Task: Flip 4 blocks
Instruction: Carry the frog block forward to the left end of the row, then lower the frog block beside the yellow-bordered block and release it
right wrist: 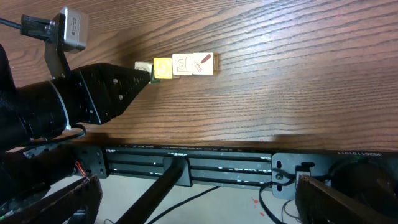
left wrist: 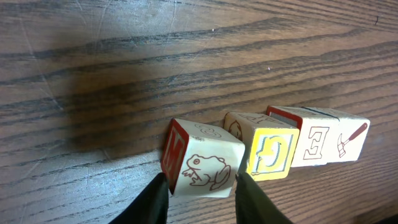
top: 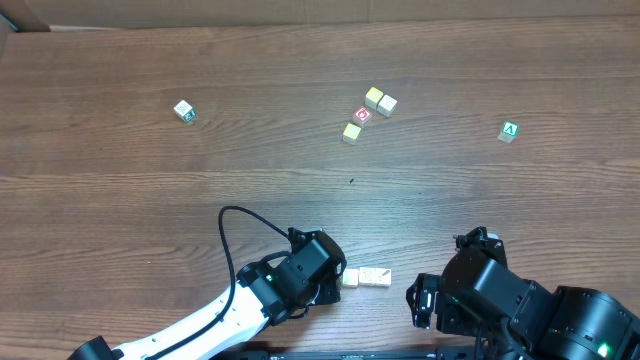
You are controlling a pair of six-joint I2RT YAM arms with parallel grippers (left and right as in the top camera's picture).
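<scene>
Four blocks lie in a row near the table's front edge (top: 366, 278). In the left wrist view they are a tilted frog block (left wrist: 208, 163) with a red side, a yellow-faced block (left wrist: 270, 152), an "E" block (left wrist: 314, 143) and a hammer block (left wrist: 351, 137). My left gripper (left wrist: 203, 182) stands over the frog block. Its fingers flank the block closely with slight gaps, so it is open. My right gripper (right wrist: 199, 205) is wide open and holds nothing. It hangs over the table near its front edge, to the right of the row (right wrist: 182, 64).
Further back on the table are a white and green cube (top: 184, 111), a pale pair of cubes (top: 380, 100), a red-faced cube (top: 362, 115), a yellowish cube (top: 351, 132) and a green "A" cube (top: 509, 131). A black rail (right wrist: 205, 165) runs under the table's front edge.
</scene>
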